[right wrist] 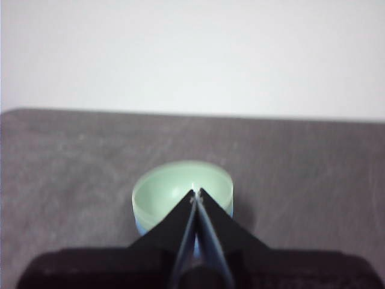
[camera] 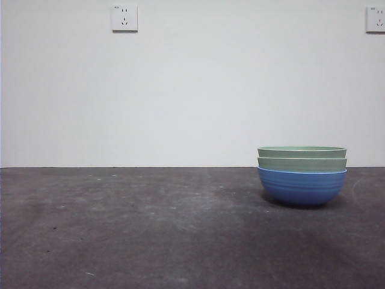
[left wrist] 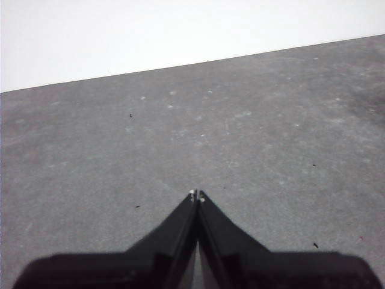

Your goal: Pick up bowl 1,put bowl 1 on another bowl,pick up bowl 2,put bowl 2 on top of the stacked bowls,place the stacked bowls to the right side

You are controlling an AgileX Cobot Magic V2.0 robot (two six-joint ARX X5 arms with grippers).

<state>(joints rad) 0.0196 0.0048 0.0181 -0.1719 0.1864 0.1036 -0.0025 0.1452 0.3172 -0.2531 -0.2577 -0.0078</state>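
Stacked bowls at right side of table; both grippers closed and empty.

Front view: the stacked bowls stand at the right on the dark table, two pale green bowls nested in the blue bowl. Two wall sockets show no legible writing; the right one is cut off. Left wrist view: left gripper jaws together over bare table. Right wrist view: right gripper jaws together, empty, above the blurred stack, hiding its near rim.
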